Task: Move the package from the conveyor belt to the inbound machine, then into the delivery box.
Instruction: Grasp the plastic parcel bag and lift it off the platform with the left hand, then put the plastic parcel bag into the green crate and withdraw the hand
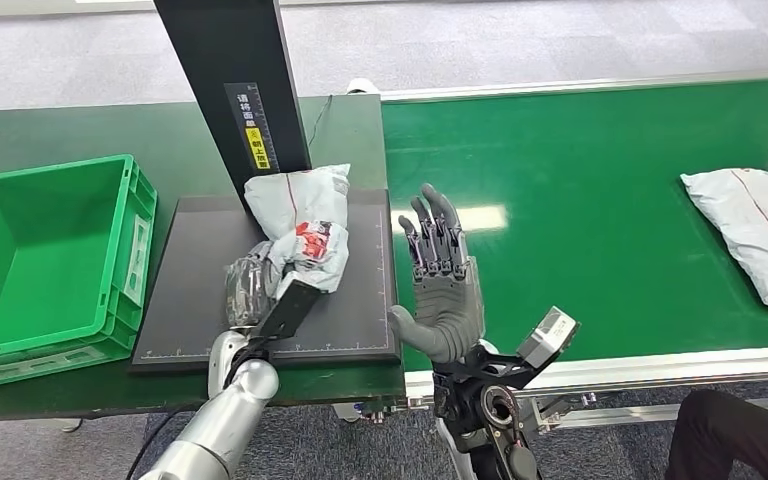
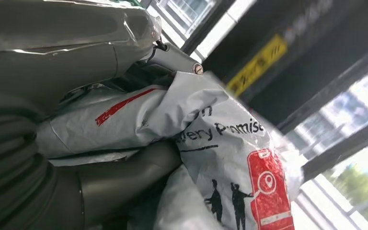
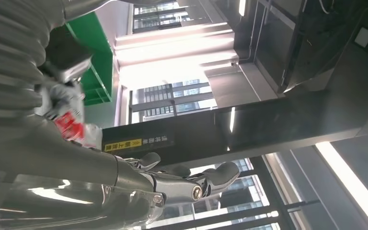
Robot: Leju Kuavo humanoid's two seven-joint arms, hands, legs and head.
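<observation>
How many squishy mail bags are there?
2. One package is held by the left hand over the black scanner plate. The other package lies on the green conveyor belt, far right.

the floor (image 1: pixel 580 40) is grey carpet with a fine weave, seen along the top of the head view and again at the bottom. a dark green table (image 1: pixel 50 130) stands at the left. in the right wrist view, tall windows (image 3: pixel 172 98) let in strong daylight, and a long ceiling light (image 3: pixel 350 182) glows at the lower right.
</observation>
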